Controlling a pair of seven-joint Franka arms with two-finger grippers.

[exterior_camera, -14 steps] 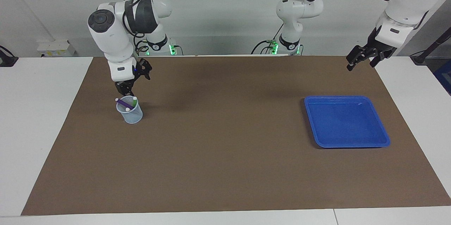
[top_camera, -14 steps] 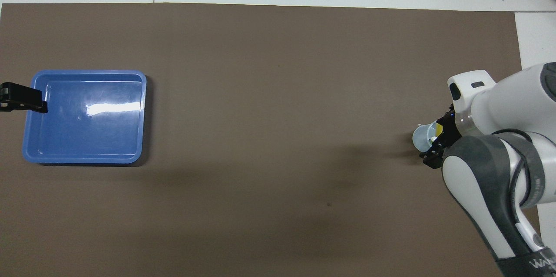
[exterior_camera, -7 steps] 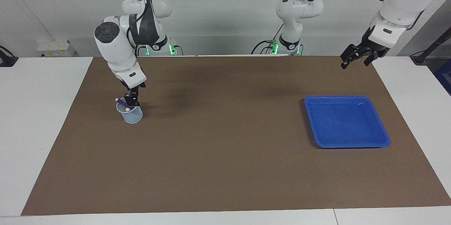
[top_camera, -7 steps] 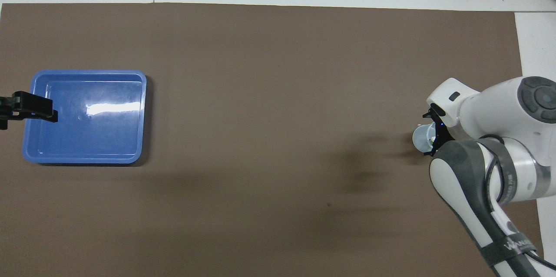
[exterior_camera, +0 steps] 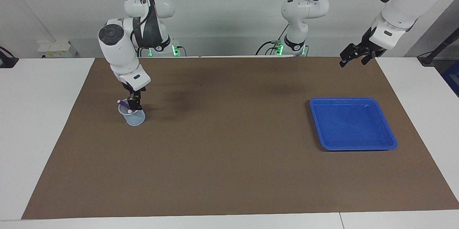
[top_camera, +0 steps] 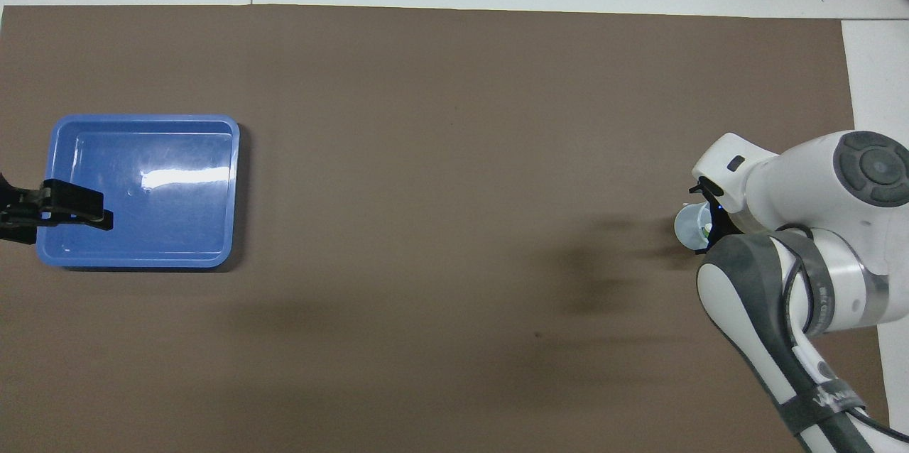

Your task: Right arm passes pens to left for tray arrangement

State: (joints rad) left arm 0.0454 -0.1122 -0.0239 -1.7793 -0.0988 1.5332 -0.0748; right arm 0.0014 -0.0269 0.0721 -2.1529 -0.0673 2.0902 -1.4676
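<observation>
Inside the translucent cup (exterior_camera: 132,116) — purple pen (exterior_camera: 124,104); right hand (exterior_camera: 135,105) open above it; blue tray (exterior_camera: 389,139) bare.

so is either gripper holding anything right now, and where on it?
Neither is: the right gripper is open above the cup, holding nothing. The left gripper is open, holding nothing.

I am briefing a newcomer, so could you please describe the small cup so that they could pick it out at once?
Start at the brown mat covering the table and go to the right arm's end, away from the blue tray. There, under the right gripper, stands a small translucent cup. It alone holds pens, a purple pen slanting over its rim.
</observation>
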